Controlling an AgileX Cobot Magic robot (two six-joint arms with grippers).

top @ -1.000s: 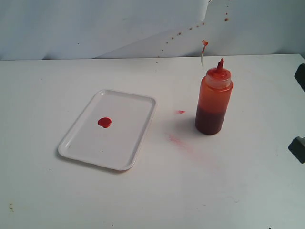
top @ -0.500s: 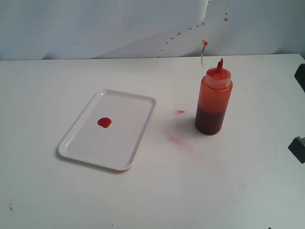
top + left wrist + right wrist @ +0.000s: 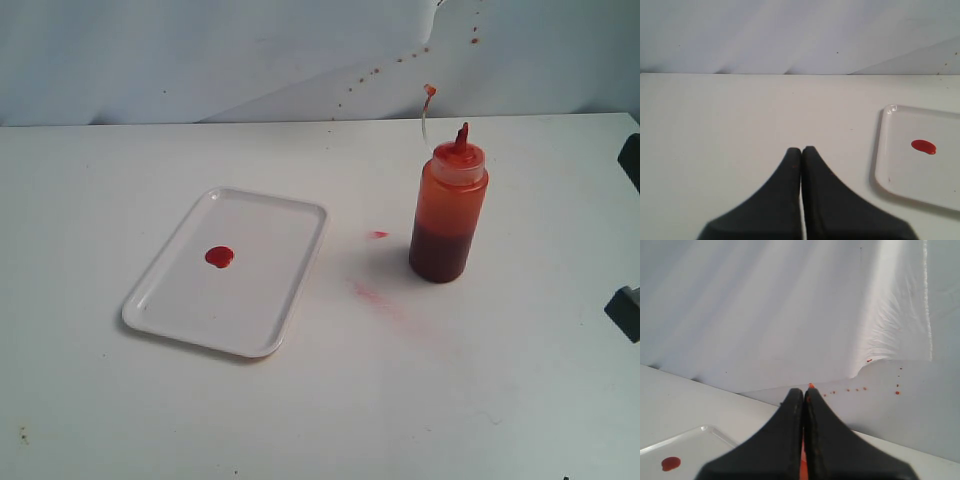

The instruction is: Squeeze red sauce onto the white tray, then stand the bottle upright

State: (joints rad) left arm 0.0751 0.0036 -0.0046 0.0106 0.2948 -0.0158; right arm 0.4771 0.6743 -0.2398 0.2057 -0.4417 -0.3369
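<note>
We seem to be at a lab test bench: plain white table (image 3: 500,380), draped white backdrop (image 3: 200,60) (sauce-spattered).

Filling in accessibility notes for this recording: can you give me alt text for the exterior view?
A white tray lies on a white table with a small round blob of red sauce on it. To its right, apart from it, an orange-red squeeze bottle stands upright, nozzle uncapped. Faint red smears mark the table between them.
</note>
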